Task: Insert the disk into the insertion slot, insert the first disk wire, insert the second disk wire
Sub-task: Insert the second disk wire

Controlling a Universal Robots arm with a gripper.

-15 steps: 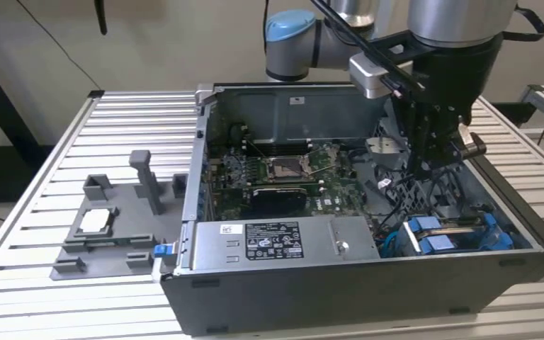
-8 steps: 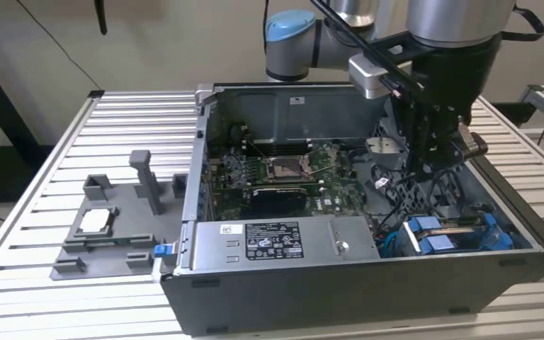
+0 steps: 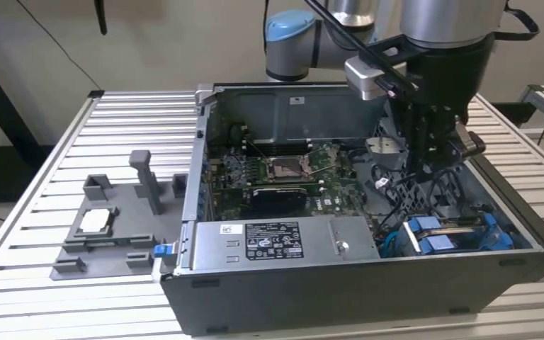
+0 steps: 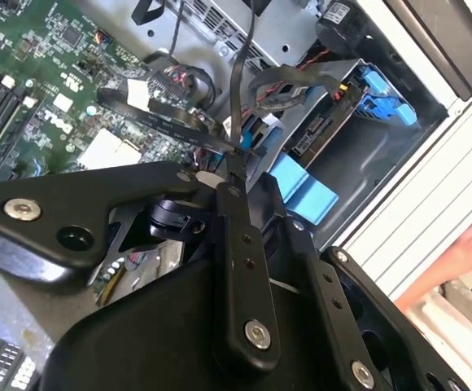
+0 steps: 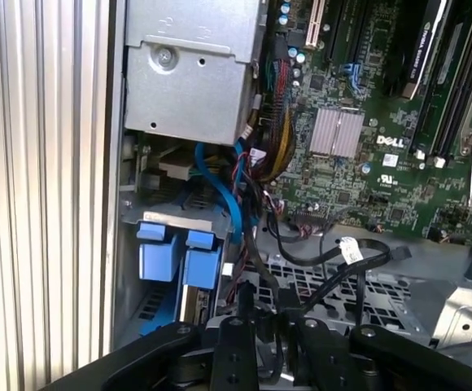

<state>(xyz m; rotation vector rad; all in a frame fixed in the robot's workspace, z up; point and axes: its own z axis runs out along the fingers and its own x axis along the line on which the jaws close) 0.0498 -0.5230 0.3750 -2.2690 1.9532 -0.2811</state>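
My pincer [image 4: 238, 159] is part open around a black disk wire [image 4: 233, 81]. In the second wrist view the fingertips are still apart around it near the drive bay, for a grip that I judge will keep the wire's end steerable rather than slack.

The silver-grey disk [image 3: 450, 237], clipped in its bright blue plastic carrier, sits in the dark grey insertion slot [image 5: 128, 269]. The slot is at the corner of the open dark computer case [image 3: 348, 297], beside the silver power-supply box [image 3: 263, 241]. The carrier's blue end tabs face outward, where they can be gripped.

I judge the disk step complete and a wire step in hand. Whether any wire is already plugged into the disk I cannot tell.

The case stands on the slatted aluminium desk [image 3: 26, 283].
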